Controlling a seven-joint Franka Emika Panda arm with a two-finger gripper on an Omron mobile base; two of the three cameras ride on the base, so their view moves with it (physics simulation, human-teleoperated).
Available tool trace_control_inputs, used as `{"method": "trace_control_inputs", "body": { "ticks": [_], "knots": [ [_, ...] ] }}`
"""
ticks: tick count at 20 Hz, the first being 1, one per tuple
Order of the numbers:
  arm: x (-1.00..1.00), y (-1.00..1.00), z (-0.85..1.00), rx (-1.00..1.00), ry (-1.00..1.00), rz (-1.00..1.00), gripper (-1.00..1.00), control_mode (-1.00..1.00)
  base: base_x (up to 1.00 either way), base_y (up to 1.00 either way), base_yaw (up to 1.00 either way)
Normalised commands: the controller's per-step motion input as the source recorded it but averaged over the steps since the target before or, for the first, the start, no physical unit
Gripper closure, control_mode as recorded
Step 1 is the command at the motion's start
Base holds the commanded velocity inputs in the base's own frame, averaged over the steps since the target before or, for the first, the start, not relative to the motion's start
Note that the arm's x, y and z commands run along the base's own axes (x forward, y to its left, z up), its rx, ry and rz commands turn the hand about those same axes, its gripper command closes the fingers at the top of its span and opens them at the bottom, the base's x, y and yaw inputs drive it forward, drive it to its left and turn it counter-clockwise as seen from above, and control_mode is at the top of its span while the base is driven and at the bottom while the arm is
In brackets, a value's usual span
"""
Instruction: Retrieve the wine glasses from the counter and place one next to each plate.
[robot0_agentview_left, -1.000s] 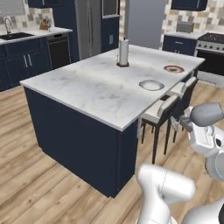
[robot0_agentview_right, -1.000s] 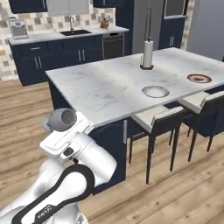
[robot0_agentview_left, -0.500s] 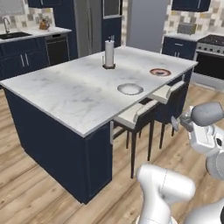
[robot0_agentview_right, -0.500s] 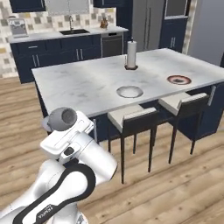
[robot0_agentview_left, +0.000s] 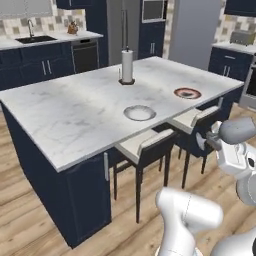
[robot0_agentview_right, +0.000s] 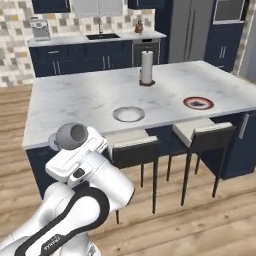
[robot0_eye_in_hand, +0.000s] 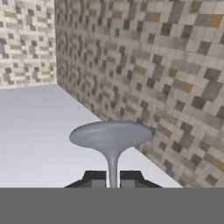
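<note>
A clear greyish wine glass (robot0_eye_in_hand: 110, 134) shows its round foot and thin stem in the hand view, and my gripper (robot0_eye_in_hand: 113, 177) is shut on the stem. Its bowl is hidden. Behind it are a mosaic-tiled wall and a pale flat surface. On the island, the plain white plate (robot0_agentview_left: 139, 113) (robot0_agentview_right: 128, 114) lies in front of the left stool. The red-rimmed plate (robot0_agentview_left: 187, 93) (robot0_agentview_right: 198, 103) lies in front of the right stool. The counter (robot0_agentview_left: 55, 38) (robot0_agentview_right: 65, 40) with the black sink runs along the far wall.
A paper-towel roll (robot0_agentview_left: 127, 66) (robot0_agentview_right: 146, 68) stands on the large marble island (robot0_agentview_left: 65, 115) (robot0_agentview_right: 75, 100) behind the plates. Two stools (robot0_agentview_left: 145, 145) (robot0_agentview_right: 202, 132) are tucked under its near edge. My arm is folded close to the base on the wood floor before them.
The whole scene has shifted and grown in both base views: the base has driven, and the island with its plates and stools now lies closer and more central. The arm's pose looks unchanged.
</note>
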Motion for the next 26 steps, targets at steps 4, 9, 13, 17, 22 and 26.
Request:
{"method": "trace_control_inputs", "body": {
  "ticks": [4,9,13,17,22,26],
  "knots": [
    [0.00,0.00,0.00,0.00,0.00,0.00,1.00,1.00,0.46,-1.00,0.36],
    [0.00,0.00,0.00,0.00,0.00,0.00,1.00,1.00,0.44,-1.00,0.35],
    [0.00,0.00,0.00,0.00,0.00,0.00,1.00,1.00,0.68,-1.00,0.31],
    [0.00,0.00,0.00,0.00,0.00,0.00,1.00,1.00,1.00,-0.91,0.38],
    [0.00,0.00,0.00,0.00,0.00,0.00,1.00,1.00,1.00,-0.62,0.44],
    [0.00,0.00,0.00,0.00,0.00,0.00,1.00,1.00,0.70,-0.40,0.43]
  ]
}}
